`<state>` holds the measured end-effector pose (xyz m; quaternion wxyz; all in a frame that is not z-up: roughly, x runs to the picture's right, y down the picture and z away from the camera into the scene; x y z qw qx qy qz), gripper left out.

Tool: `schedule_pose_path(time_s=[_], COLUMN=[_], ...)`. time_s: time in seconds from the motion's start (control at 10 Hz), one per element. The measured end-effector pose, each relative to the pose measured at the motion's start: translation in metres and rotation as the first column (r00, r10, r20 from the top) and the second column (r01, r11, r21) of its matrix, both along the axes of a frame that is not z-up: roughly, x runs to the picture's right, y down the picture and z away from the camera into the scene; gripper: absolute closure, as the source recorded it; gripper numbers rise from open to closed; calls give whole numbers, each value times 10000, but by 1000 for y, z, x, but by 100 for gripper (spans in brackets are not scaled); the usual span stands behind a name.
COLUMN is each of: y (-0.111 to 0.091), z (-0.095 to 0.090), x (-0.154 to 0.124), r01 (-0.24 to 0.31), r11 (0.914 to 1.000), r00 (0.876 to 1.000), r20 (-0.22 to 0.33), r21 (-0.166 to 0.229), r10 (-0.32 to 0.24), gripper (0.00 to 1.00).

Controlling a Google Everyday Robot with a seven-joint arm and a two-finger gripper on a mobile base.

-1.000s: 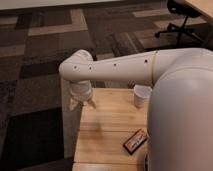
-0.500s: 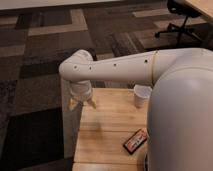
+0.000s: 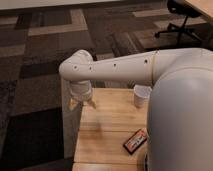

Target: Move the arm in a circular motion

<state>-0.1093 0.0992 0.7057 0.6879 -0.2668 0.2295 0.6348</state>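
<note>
My cream-white tubular arm reaches from the right across the view to a rounded elbow at the left, dotted with small dark screw holes. From the elbow the wrist hangs down to a tan gripper with its tips well above the far left corner of a light wooden table. The gripper holds nothing that I can see.
A small white paper cup stands at the table's far edge, right of the gripper. A red and black snack packet lies near the table's front right. Patterned dark carpet surrounds the table, and an office chair base stands at top right.
</note>
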Motion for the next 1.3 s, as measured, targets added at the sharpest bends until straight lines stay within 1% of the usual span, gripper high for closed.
schedule_pose_path(time_s=[0.2,0.4,0.5,0.6,0.7,0.8,0.9,1.0,1.1,1.2,1.3], y=[0,-2,-18,-24,-36,-52,-66,-85,-96,-110,-126], z=[0,0,1,1,3,10,19,33,40,50,64], x=[0,1,1,3,6,13,24,44,57,77,107], r01=[0,153,511,607,691,735,768,771,763,751,740], r11=[10000,9999,9984,9977,9969,9962,9953,9934,9919,9896,9871], r00=[10000,9998,9977,9965,9942,9903,9869,9833,9827,9833,9852], r20=[0,91,431,557,798,1149,1377,1582,1608,1559,1430], r21=[0,24,237,298,379,465,595,855,1018,1226,1418], r10=[0,-153,-521,-623,-719,-784,-844,-899,-921,-939,-944], gripper=[35,35,35,35,35,35,35,35,35,35,35])
